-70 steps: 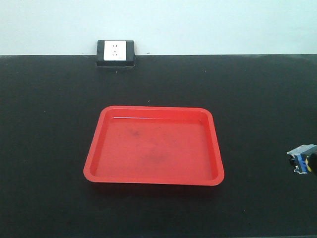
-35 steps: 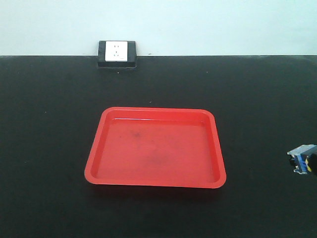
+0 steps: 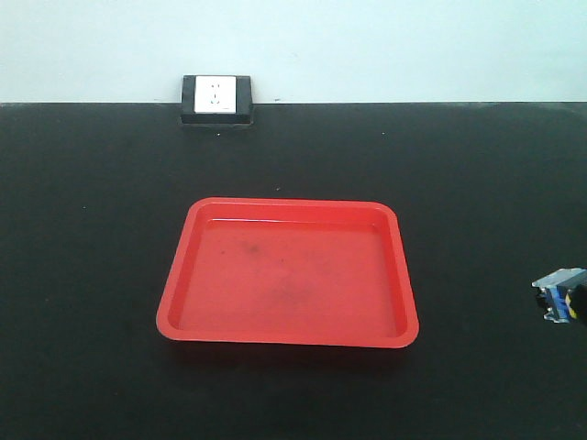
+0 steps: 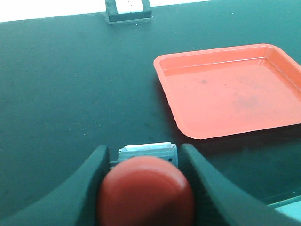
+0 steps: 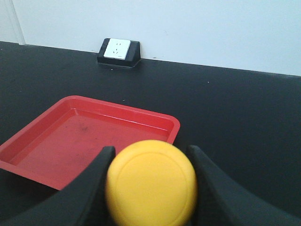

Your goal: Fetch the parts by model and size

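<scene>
To the tray (image 3: 167, 312), gently
Left gripper (image 4: 143, 155) grips red button (image 4: 146, 195), right gripper (image 5: 150, 153) grips yellow button (image 5: 150, 188); lower both inside slowly.

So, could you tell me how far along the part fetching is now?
Done: picking, it seems. In hand: the left pincer grips the red-capped switch, the right pincer the yellow-capped switch. Remaining: the red tray holds nothing, so both probably need placing there.
</scene>
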Controlling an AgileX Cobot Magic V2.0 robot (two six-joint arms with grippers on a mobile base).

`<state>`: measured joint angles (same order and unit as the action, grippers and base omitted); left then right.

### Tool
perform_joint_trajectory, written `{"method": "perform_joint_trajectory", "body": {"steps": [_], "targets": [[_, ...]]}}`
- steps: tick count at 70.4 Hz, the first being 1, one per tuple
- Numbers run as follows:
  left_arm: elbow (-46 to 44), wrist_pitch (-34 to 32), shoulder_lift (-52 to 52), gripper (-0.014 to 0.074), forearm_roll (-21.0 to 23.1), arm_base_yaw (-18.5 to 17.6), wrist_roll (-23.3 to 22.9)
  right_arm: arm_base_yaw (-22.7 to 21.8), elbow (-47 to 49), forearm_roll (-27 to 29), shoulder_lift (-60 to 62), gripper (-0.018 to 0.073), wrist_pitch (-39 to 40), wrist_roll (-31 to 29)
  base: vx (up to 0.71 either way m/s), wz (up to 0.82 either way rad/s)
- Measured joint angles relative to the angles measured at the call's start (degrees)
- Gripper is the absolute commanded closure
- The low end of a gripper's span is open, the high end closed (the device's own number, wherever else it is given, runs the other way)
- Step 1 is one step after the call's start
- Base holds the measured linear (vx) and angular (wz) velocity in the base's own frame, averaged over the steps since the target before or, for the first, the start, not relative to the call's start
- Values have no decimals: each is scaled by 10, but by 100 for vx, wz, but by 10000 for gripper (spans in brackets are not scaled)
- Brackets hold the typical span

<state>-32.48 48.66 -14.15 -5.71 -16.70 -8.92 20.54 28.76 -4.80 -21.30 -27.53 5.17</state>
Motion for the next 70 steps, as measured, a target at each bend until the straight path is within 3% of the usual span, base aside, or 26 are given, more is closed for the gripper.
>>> {"method": "perform_joint_trajectory", "body": {"steps": [43, 70], "targets": [[-5, -5, -10, 599, 0, 0, -14, 0, 0, 0, 0, 569, -2, 0, 0, 0], [-146, -63, -253, 594, 16, 0, 5, 0, 0, 0, 0, 569, -2, 0, 0, 0]]}}
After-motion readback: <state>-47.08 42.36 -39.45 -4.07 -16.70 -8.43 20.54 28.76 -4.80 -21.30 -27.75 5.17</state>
